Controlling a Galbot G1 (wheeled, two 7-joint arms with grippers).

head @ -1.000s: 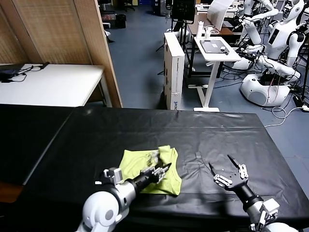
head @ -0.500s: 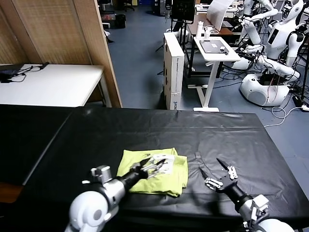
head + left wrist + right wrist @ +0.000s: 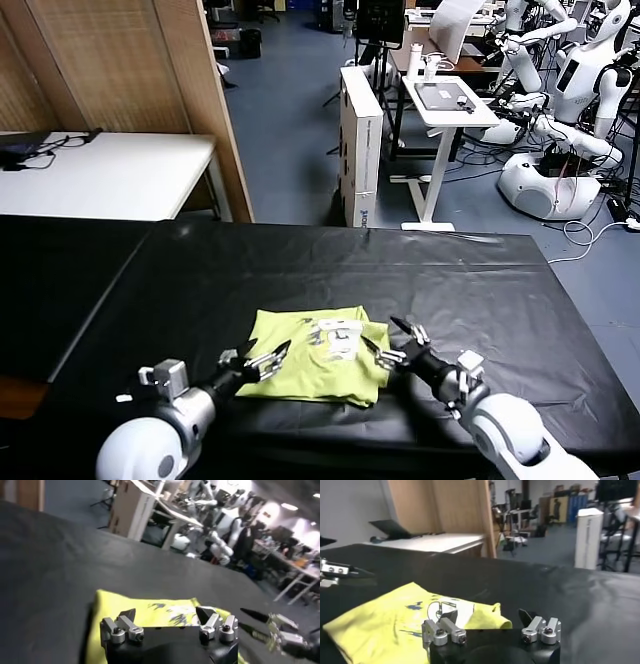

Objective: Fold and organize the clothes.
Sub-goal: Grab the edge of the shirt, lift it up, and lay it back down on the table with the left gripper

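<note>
The clothes are one lime yellow-green T-shirt point(image 3: 305, 358), folded into a rough rectangle on the black table point(image 3: 480, 290), with its white graphic point(image 3: 338, 335) facing up. My left gripper point(image 3: 262, 357) is open just inside the shirt's left edge, low over the cloth point(image 3: 150, 614), nothing between its fingers point(image 3: 166, 615). My right gripper point(image 3: 386, 340) is at the shirt's right edge with its fingers apart. In the right wrist view the shirt's folded corner point(image 3: 487, 621) lies between the spread fingers of the right gripper point(image 3: 487, 613). Each wrist view shows the other gripper across the shirt.
The table's front edge point(image 3: 400, 440) runs just below the shirt. A white table point(image 3: 110, 175) and a wooden partition point(image 3: 150, 70) stand at the back left. White desks point(image 3: 445, 100) and other robots point(image 3: 575, 90) are beyond the table at the back right.
The left gripper drew back to the left over the shirt, which now lies flat with the graphic up. The right gripper moved left across the table to the shirt's right edge.
</note>
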